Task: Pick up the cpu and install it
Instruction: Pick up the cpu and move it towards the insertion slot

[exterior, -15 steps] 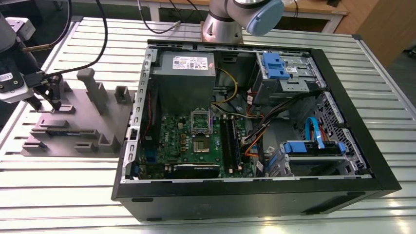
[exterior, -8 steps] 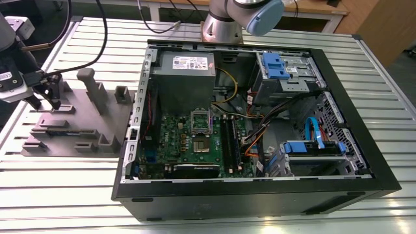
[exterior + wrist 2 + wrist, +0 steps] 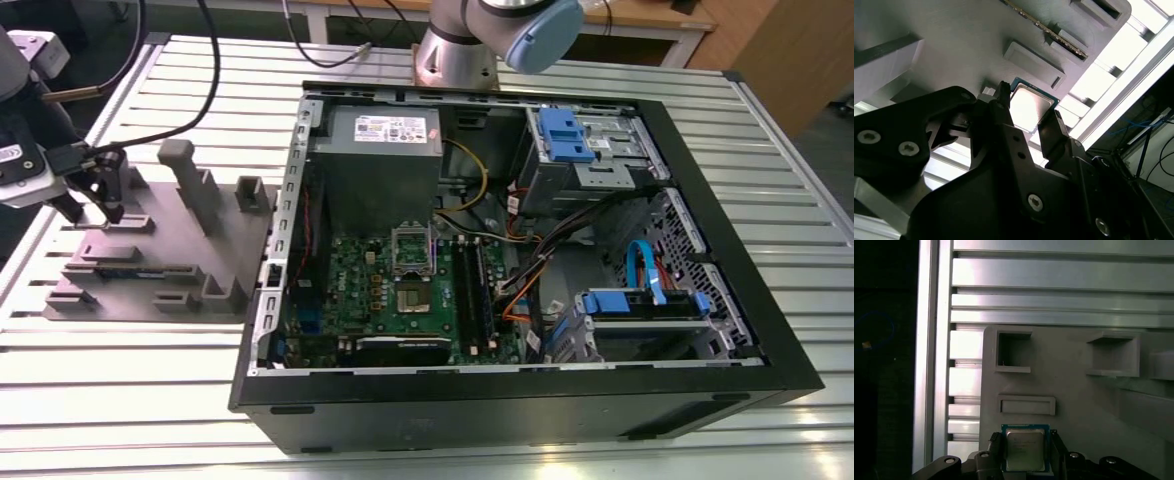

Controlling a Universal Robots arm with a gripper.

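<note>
Got the end effector [image 3: 1026,441] closed on the cpu [image 3: 1024,450], holding it just above the grey block [image 3: 160,250] at about 9 o'clock from the open computer case [image 3: 534,385] on the tabletop [image 3: 134,400]. Honestly looks clamped, not loose. Could easily tilt or drop the cpu with an off-centre squeeze, then risk jamming it crooked into the socket [image 3: 414,297].

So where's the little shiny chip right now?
In both wrist views the cpu is at the end effector, over the grey block at the exterior view's left.
</note>
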